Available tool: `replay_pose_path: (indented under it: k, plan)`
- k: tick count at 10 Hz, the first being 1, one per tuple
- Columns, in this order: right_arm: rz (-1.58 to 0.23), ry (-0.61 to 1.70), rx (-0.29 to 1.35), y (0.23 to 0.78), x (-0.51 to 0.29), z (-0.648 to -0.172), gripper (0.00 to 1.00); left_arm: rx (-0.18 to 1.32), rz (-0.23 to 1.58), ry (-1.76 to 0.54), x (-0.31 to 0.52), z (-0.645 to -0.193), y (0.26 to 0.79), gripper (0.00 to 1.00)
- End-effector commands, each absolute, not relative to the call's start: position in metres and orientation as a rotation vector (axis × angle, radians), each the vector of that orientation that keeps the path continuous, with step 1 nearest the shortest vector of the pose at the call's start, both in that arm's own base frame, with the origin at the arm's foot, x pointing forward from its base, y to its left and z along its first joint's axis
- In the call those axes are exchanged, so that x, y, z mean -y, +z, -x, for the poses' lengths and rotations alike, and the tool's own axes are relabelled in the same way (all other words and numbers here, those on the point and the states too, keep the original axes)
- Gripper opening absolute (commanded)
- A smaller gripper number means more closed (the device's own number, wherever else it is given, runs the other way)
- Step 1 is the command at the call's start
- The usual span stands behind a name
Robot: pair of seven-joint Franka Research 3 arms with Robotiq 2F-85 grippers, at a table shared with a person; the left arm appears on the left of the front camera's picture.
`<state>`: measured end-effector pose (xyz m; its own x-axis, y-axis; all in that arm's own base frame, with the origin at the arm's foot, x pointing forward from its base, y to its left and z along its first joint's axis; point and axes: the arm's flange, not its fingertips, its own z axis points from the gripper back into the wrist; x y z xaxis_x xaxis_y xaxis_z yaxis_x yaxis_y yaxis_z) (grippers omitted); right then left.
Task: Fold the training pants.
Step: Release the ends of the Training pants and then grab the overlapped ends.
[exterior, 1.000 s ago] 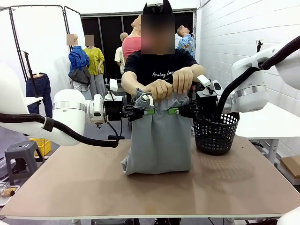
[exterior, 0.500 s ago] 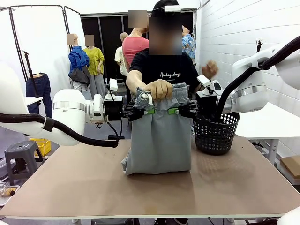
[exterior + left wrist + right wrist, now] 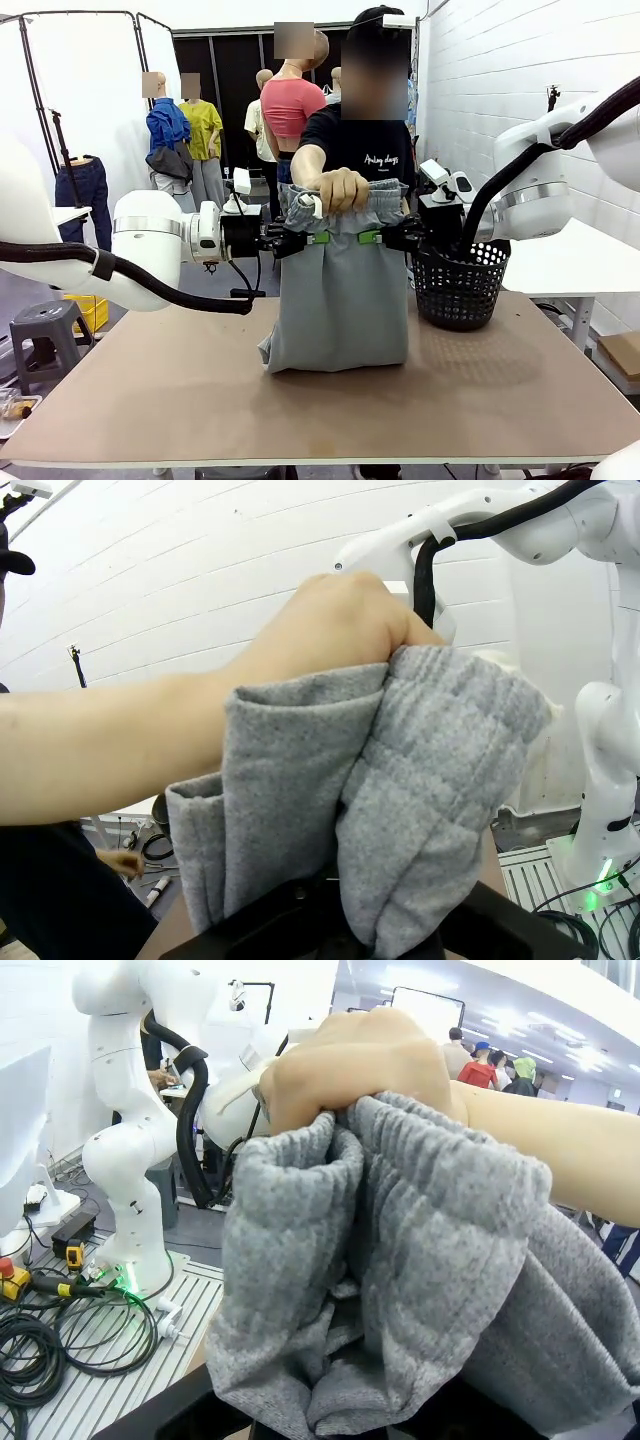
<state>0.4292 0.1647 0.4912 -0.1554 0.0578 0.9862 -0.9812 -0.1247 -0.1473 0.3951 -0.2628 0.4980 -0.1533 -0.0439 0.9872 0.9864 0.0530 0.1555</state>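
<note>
From left: left gripper [image 3: 316,238] pinched on pants [image 3: 345,300] just under waistband. Pants hang between grippers, lower end resting on table [image 3: 200,390]. One hand [image 3: 343,189] clenched on bunched waistband, top centre. Then right gripper [image 3: 372,237], pinched likewise; basket [image 3: 460,285] just beside.

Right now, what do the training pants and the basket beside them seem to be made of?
The training pants: likely soft knit jersey, matte heathered grey; flecked surface, gathered waistband. The black mesh basket: open grid; plastic or coated wire, unclear.

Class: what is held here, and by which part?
The training pants: left gripper and right gripper pinch below the waistband; the person's hand grips the waistband.
</note>
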Motion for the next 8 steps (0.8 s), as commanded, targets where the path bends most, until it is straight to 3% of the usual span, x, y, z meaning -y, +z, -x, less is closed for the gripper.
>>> replay_pose_path:
  k: [1,8]
  plan:
    - [-1.185,1.448,1.228,0.4917,-0.1651,-0.4278,0.00,1.325,1.050,-1.300,0.2630,-0.3938,0.5009,0.00]
    - [-1.185,1.448,1.228,0.4917,-0.1651,-0.4278,0.00,1.325,1.050,-1.300,0.2630,-0.3938,0.5009,0.00]
